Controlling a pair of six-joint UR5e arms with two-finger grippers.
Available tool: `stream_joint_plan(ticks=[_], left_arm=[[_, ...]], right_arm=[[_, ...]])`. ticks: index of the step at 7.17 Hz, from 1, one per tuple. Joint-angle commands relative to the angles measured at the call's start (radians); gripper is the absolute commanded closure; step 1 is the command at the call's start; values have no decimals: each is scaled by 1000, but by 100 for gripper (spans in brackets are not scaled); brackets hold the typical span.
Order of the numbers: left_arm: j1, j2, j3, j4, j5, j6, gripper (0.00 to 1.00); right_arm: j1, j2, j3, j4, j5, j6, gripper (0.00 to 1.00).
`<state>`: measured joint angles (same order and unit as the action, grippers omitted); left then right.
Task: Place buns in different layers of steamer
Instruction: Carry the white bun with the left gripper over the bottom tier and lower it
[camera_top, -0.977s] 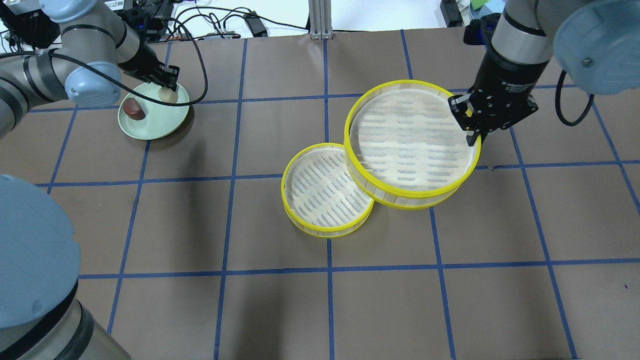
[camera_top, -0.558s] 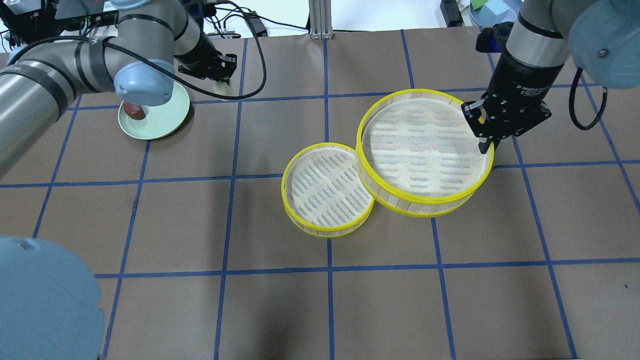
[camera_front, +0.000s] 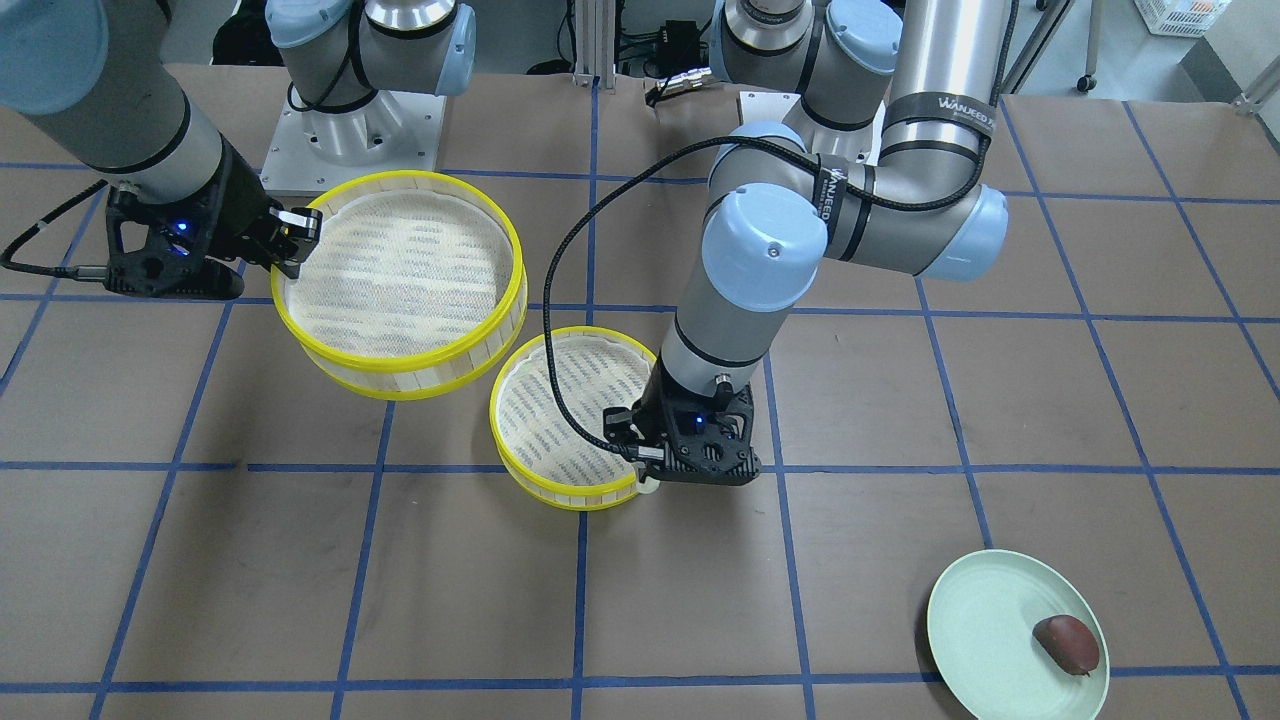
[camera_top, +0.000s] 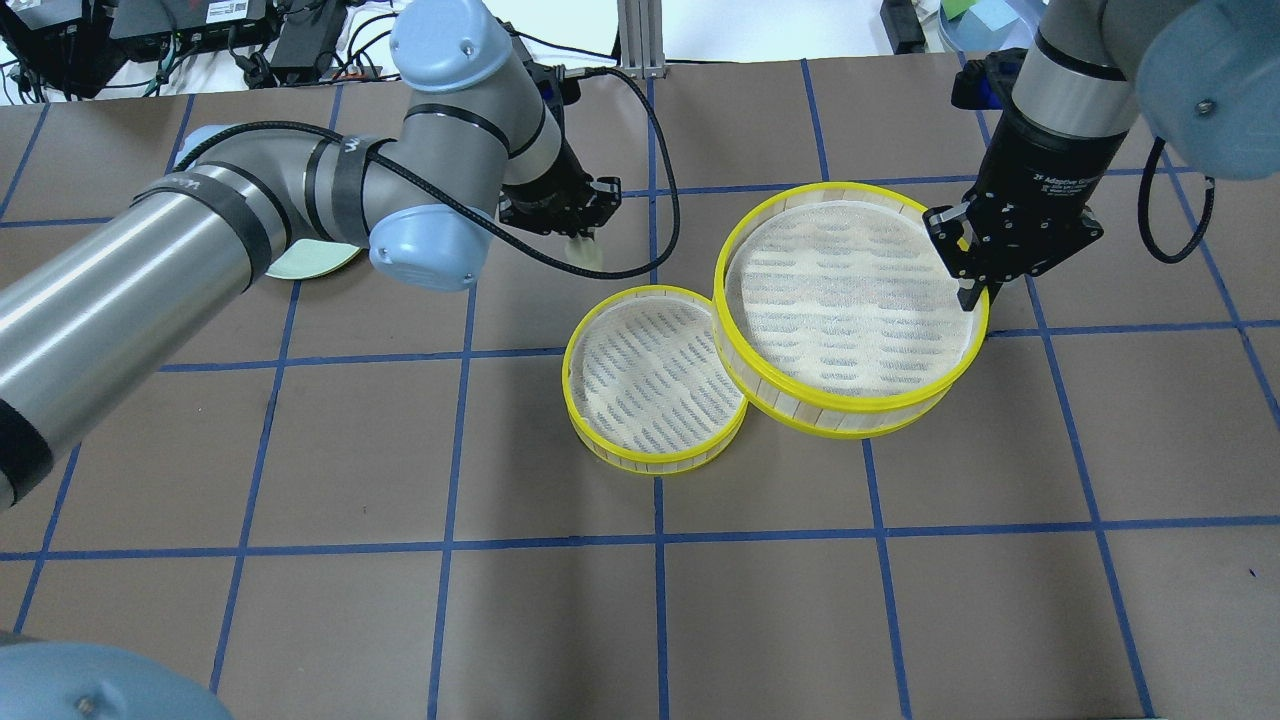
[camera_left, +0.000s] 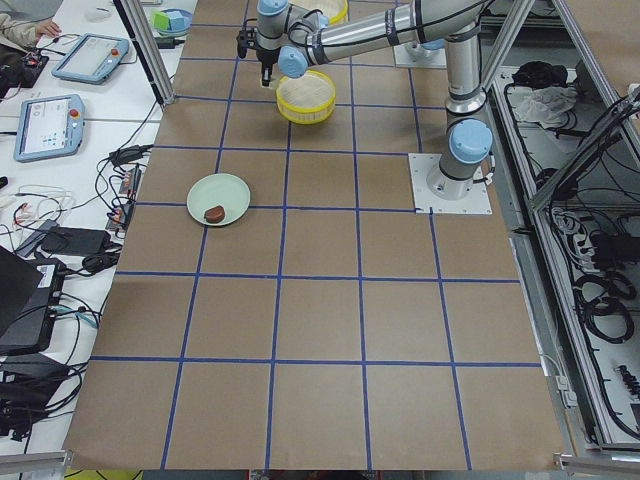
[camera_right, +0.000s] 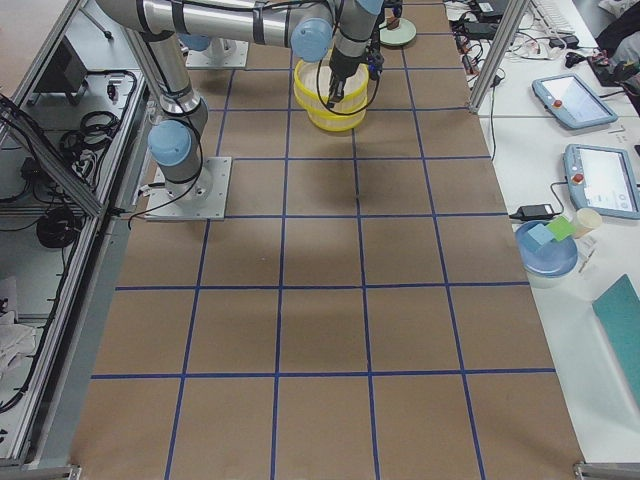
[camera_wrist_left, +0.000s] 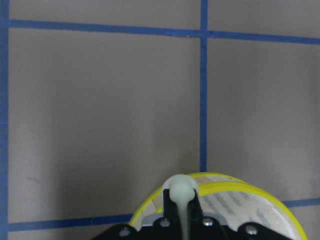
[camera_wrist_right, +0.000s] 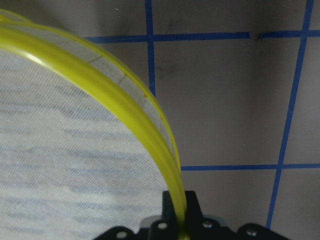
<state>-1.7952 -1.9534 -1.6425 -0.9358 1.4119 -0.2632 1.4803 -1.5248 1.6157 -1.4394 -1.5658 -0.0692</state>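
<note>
My left gripper (camera_top: 583, 243) is shut on the cream-white bun (camera_top: 585, 256) and holds it in the air by the far rim of the lower steamer tray (camera_top: 640, 380), which rests on the table. The left wrist view shows the bun (camera_wrist_left: 180, 191) pinched between the fingers over that tray's rim. My right gripper (camera_top: 972, 293) is shut on the yellow rim of the second tray (camera_top: 840, 300) and holds it lifted, overlapping the lower tray's right edge. The dark reddish-brown bun (camera_front: 1067, 643) lies on the pale green plate (camera_front: 985, 615).
The plate (camera_top: 310, 262) is at the far left, mostly hidden by my left arm in the overhead view. The left arm's cable hangs over the lower tray (camera_front: 555, 420) in the front view. The brown table has blue tape lines.
My left arm has lifted the cream bun off the plate and carried it right to the lower tray's edge. The right gripper shifted the held tray slightly right, then stayed.
</note>
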Motion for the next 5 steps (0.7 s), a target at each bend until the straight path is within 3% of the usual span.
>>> stream_joint_plan(ticks=[1, 2, 3, 4, 5], left_arm=[[-24, 8, -63, -4, -66, -41, 100], [-39, 10, -77, -8, -98, -42, 100], [-53, 10, -83, -15, -91, -42, 68], [-56, 17, -83, -84, -64, -42, 1], [-56, 17, -83, -102, -65, -42, 0]], right_arm=[[0, 0, 1, 1, 0, 0, 100], [0, -1, 3, 1, 1, 0, 100], [0, -1, 3, 1, 1, 0, 100], [0, -1, 3, 1, 3, 0, 100], [0, 0, 3, 1, 3, -1, 100]])
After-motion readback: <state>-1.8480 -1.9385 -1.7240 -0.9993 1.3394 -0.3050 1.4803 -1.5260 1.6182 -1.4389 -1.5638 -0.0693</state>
